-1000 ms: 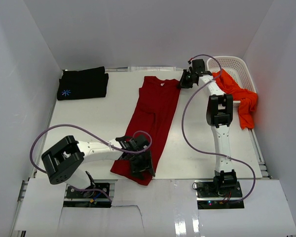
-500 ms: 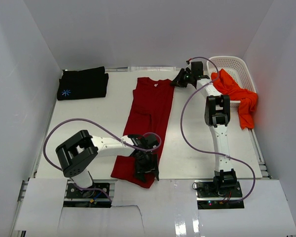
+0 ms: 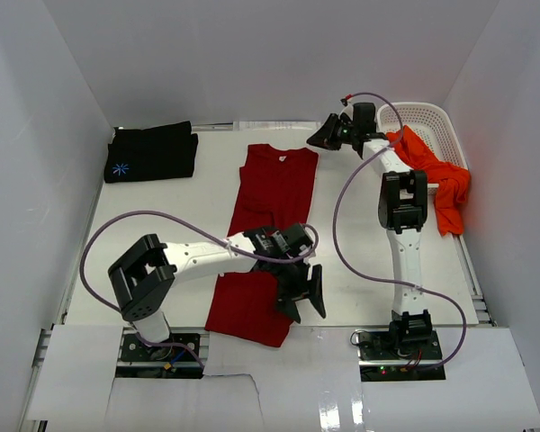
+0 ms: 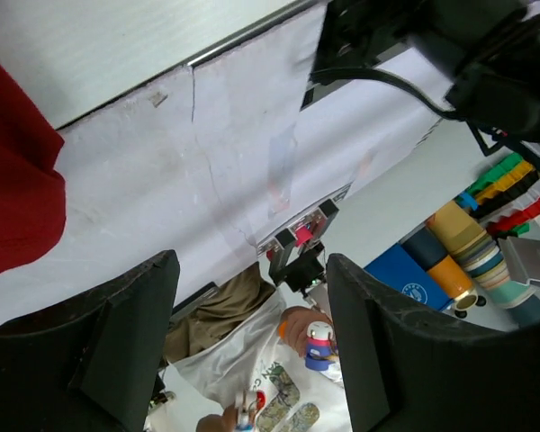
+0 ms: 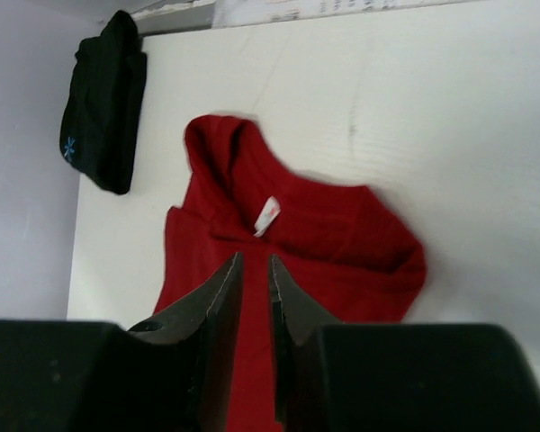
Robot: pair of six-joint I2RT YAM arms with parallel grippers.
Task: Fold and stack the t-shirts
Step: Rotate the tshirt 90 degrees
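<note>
Two arms here. My left one runs low from its base toward the right with the elbow bent, and my left gripper [image 3: 308, 301] sits by the near right corner of the dark red shirt [image 3: 270, 234], tipped so the wrist view looks out past the near edge of the table [image 3: 162, 225]. Its jaws are spread wide with nothing in between, and only a bit of the red cloth shows at the left of that view. My right arm reaches straight out to the far side, wrist turned left, so my right gripper [image 3: 319, 138] hangs by the shirt's collar end. Those jaws are down to a thin slit and nothing is pinched in them; the wrist view looks past them to the collar and its white label [image 5: 265, 216]. Shirt count is three. The dark red one lies as a long strip down the middle of the table, collar far, hem near. The black shirt [image 3: 151, 153] is folded in the far left corner. The orange-red shirt [image 3: 436, 175] is draped over the rim of the one white basket [image 3: 432, 112] at far right.
</note>
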